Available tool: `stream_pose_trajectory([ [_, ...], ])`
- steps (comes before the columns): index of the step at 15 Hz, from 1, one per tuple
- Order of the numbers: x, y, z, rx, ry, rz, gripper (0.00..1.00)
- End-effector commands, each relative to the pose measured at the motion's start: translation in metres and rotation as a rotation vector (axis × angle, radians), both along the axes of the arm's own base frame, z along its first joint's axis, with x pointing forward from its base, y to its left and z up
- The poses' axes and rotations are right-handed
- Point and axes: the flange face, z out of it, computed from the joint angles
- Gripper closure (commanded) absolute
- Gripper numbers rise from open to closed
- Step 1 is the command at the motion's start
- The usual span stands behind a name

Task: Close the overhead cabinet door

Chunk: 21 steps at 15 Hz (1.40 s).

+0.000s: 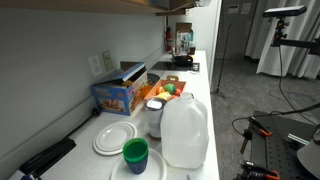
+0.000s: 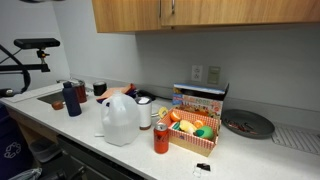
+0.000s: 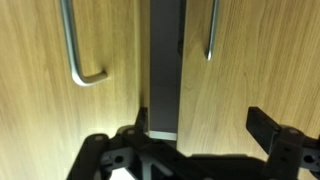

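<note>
While the gripper point(image 3: 200, 122) hangs close before the wooden upper cabinets, its jaws stand wide apart and hold nothing. The wrist view shows two tan panels parted by a grey vertical gap point(image 3: 166, 70). Each panel carries one metal handle, a hooked bar point(image 3: 72, 45) on the left and a thin bar point(image 3: 211, 30) on the right. The overhead cabinet door point(image 3: 255, 60) is judged to be the right panel, the one the gripper faces squarely, though which panel stands ajar cannot be told for certain. In an exterior view the cabinet row point(image 2: 130, 14) high on the far wall looks nearly flush, so the closing push appears to be in its last stretch. The next move likely calls for a steady press straight into the panel, clear of the handle, until the gap shuts. On the counter point(image 2: 60, 122) below stand one milk jug point(image 2: 120, 120), one red can point(image 2: 161, 139), one box of toy food point(image 2: 195, 128), one dark plate point(image 2: 247, 123) at the right and one blue bottle point(image 2: 71, 98) at the left. Two wall plates point(image 2: 197, 72) sit above the box.
</note>
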Motion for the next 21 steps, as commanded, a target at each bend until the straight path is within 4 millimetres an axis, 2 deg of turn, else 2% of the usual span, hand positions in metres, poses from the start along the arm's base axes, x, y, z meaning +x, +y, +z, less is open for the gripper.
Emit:
stream_pose_trajectory([
  [1,0.013,0.011,0.009,-0.002,-0.043,-0.042,0.00],
  [8,0.011,0.033,0.015,-0.035,-0.113,-0.078,0.00],
  [14,-0.001,0.049,0.024,-0.058,-0.197,-0.109,0.00],
  [16,-0.005,0.051,0.025,-0.067,-0.211,-0.119,0.00],
  [18,-0.003,0.044,0.048,-0.076,-0.221,-0.131,0.00],
  [19,-0.003,0.048,0.028,-0.080,-0.199,-0.106,0.00],
  [21,-0.004,0.046,0.039,-0.078,-0.220,-0.116,0.00],
])
